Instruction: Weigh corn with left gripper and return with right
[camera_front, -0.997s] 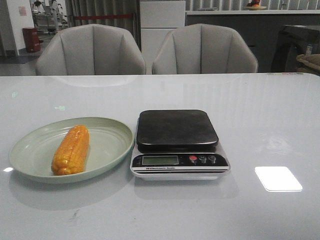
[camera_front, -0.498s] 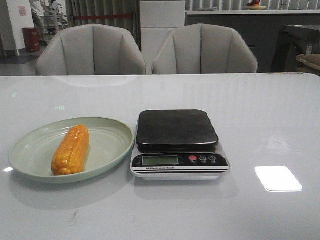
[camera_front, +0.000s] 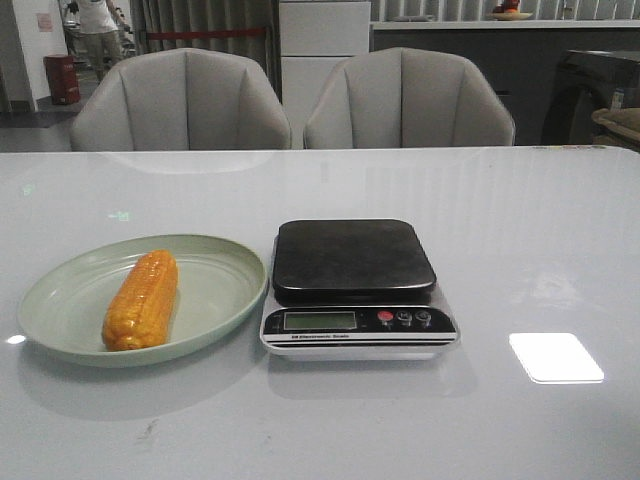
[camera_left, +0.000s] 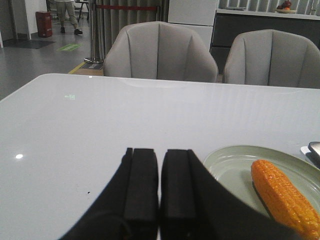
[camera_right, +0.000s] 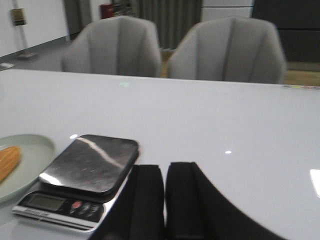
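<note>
Front view: one corn (camera_front: 141, 300) lies lengthwise in one green plate (camera_front: 215, 262) at the lower left of the frame, on the white surface (camera_front: 520, 230). Just right of the plate, at centre, stands one scale (camera_front: 356, 288) with a bare dark platform, one display and three buttons. Two grey chairs (camera_front: 180, 100) stand along the top. Neither arm shows here.

Left wrist view: the left gripper (camera_left: 159, 192) fills the bottom centre, its jaws together with only a thin slit between them, holding nothing. The corn (camera_left: 284, 197) sits on the plate (camera_left: 227, 165) at the lower right.

Right wrist view: the right gripper (camera_right: 164, 200) sits at the bottom centre, jaws nearly together and empty. The scale (camera_right: 82, 177) is at the lower left, and one end of the corn (camera_right: 8, 161) shows at the left edge.
</note>
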